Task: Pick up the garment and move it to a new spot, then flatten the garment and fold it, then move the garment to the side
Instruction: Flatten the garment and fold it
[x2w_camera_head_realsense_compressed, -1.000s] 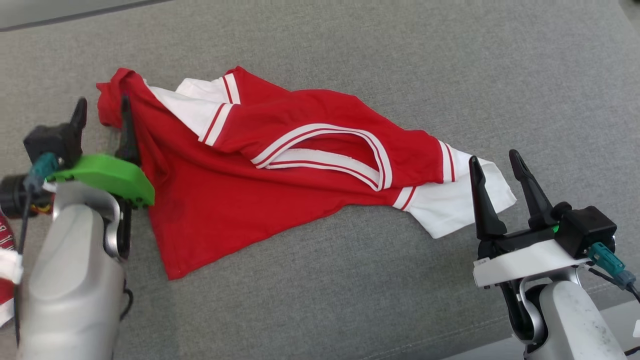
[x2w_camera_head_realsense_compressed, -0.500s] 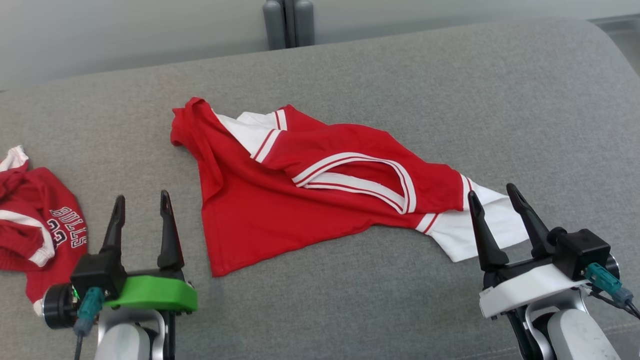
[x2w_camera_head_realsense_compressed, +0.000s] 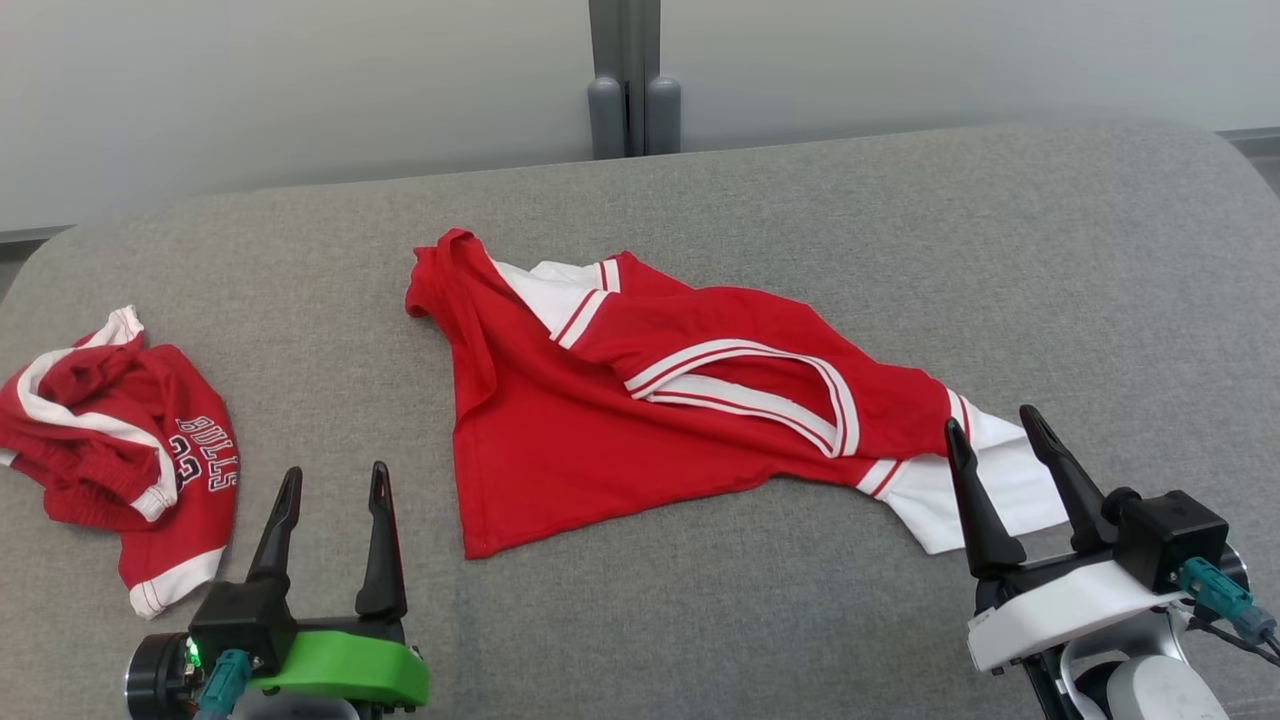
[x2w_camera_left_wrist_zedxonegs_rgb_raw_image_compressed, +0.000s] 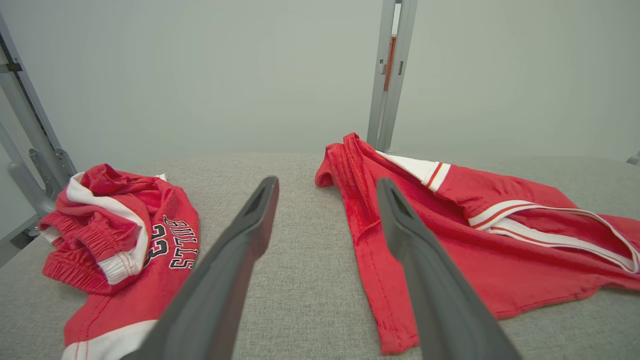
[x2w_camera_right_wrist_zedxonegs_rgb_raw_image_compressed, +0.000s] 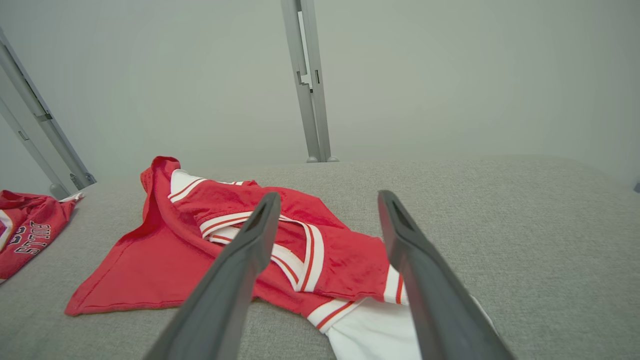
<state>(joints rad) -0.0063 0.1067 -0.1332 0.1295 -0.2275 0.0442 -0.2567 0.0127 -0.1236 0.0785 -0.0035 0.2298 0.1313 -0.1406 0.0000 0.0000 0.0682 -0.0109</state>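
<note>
Gaping wide, empty — left tool, right tool; two red garments: shirt, shorts.

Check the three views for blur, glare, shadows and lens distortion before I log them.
Head view: even, diffuse light, faint shadows, no glare; red shirt sharp. Left wrist view: left fingers soft near the lens, crumpled shorts lettering legible, frame post at the edge leans, likely wide-angle. Right wrist view: right fingers likewise soft, shirt in focus, wall hazy.
</note>
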